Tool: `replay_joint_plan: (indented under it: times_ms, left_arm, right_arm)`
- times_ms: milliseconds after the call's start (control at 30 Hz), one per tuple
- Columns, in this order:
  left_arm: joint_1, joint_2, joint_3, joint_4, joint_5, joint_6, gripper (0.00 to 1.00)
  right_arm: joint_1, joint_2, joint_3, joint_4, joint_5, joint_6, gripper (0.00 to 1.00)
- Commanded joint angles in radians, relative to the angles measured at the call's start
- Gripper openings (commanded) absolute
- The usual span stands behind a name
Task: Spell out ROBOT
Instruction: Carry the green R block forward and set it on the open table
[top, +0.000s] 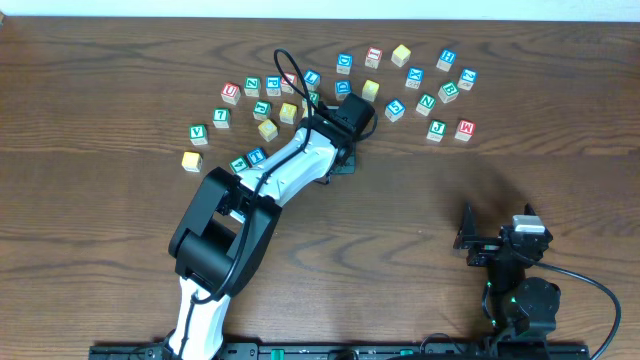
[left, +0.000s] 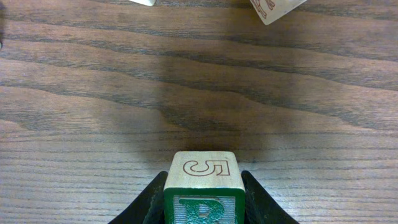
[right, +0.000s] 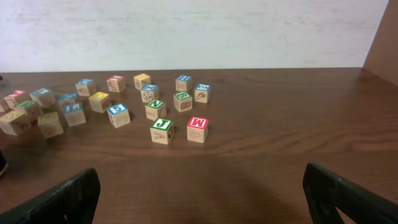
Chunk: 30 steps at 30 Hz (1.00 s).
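Observation:
My left gripper (left: 204, 202) is shut on a wooden cube with a green-edged R (left: 204, 210) on its top face and a 5 on a side face. It sits low over bare wood, its black fingers (left: 148, 204) pressed against both sides of the cube. From overhead the left gripper (top: 343, 160) reaches to just below the cluster of cubes, and the arm hides the R cube. Plain yellow-faced cubes (top: 371, 90) (top: 288, 113) lie in that cluster. At the near right of the table, my right gripper (right: 205, 205) (top: 497, 228) stands wide open and holds nothing.
Several letter cubes are scattered across the far half of the table, among them a red M (top: 464, 129) (right: 197, 129) and a green J (top: 437, 129) (right: 161, 131). Two cube corners (left: 273, 7) show at the top of the left wrist view.

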Motion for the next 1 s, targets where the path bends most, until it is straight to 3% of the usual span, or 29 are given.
replay_joint_plan:
  times_ms: [0,333,367,967]
  left_arm:
    - [0.003,0.014,-0.004,0.000,-0.016,0.002,0.29]
    - [0.003,0.014,-0.004,0.000,-0.009,0.003,0.31]
    - [0.003,0.014,-0.004,0.000,-0.009,0.002,0.39]
    - [0.014,-0.002,0.037,-0.021,-0.009,0.044,0.41]
  right_arm:
    - [-0.006,-0.005,-0.002,-0.004,-0.002,-0.008,0.99]
    - [-0.006,-0.005,-0.002,-0.003,-0.002,-0.008,0.99]
    - [-0.006,-0.005,-0.002,-0.003,-0.001,-0.008,0.99]
    - [-0.006,-0.005,-0.002,-0.003,-0.002,-0.008,0.99]
